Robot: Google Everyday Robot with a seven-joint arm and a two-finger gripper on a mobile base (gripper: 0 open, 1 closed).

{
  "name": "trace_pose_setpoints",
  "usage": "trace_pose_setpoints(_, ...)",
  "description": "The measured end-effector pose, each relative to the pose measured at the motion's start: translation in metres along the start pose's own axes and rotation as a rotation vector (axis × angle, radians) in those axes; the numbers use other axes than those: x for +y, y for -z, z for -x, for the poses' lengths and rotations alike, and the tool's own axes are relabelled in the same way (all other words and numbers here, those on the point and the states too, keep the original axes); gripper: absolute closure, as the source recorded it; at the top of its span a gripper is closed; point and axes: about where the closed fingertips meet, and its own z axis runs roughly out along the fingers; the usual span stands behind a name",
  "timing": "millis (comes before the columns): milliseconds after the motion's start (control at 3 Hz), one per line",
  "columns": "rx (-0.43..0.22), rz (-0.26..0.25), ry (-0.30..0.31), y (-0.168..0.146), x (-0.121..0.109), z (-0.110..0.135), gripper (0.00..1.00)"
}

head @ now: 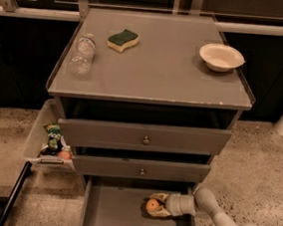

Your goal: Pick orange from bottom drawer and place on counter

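Note:
The orange point(152, 205) is at the back right of the open bottom drawer point(119, 218), just under the middle drawer's front. My gripper point(154, 205) reaches in from the lower right, low in the drawer. Its pale fingers point(159, 197) sit above and below the orange and are closed on it. The orange is just lifted off the drawer floor. The counter point(160, 74) is the grey cabinet top above, well higher than the gripper.
On the counter stand a clear plastic bottle point(82, 54) on its side, a green-yellow sponge point(123, 40) and a white bowl point(221, 56). Two knobbed drawers point(146, 141) overhang the bottom drawer. A side tray point(38, 140) at left holds a green snack packet point(54, 135) and a small reddish item point(65, 153).

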Motion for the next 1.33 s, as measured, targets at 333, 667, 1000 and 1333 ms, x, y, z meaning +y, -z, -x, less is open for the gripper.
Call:
trace_pose_setpoints(333,0.014,-0.013,0.044,0.032,0.003,0.024,1.00)
trace_pose_setpoints(667,0.024,-0.015,0.097,0.070,0.008,0.056,1.00)
trace_pose_setpoints(1000,0.049,-0.038,0.178,0.115,0.008,0.098,1.00)
trace_pose_setpoints(1333,0.057,-0.040,0.197,0.124,0.006,0.109,1.00)
